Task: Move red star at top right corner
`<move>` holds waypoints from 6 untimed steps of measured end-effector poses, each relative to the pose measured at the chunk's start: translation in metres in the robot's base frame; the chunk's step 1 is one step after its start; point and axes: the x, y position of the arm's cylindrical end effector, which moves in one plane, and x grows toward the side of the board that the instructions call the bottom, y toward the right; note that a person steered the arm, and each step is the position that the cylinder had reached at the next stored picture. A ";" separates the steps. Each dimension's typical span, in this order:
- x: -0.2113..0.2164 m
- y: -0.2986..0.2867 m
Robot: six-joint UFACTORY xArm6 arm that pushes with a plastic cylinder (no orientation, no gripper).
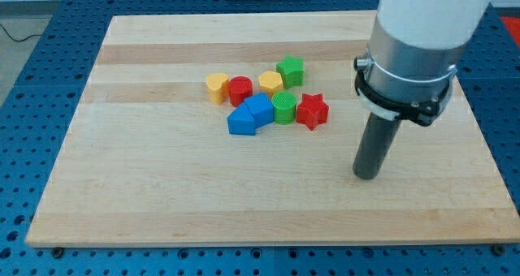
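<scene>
So the red star (311, 111) is sitting at the right end of the cluster, roughly mid-desk (162, 203), touching the green cylinder (283, 108) on its 9 o'clock side. Green star (290, 69) is up at about 11 o'clock from it, close but apart.

My tip (366, 176) is at about 4 o'clock from the red star, well apart, touching nothing. The corner I want is at roughly 1–2 o'clock from the star. So I reckon the trick is to swing round to the star's 7–8 o'clock side and shove from there. Problem: the green cylinder and the blue blocks (249, 115) crowd that side, so I'd come in low and slow to avoid dragging them along.

Jaws: there aren't any on this rig, just a bare rod, so nothing's open, closed or held.
</scene>
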 end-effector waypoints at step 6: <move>-0.126 0.004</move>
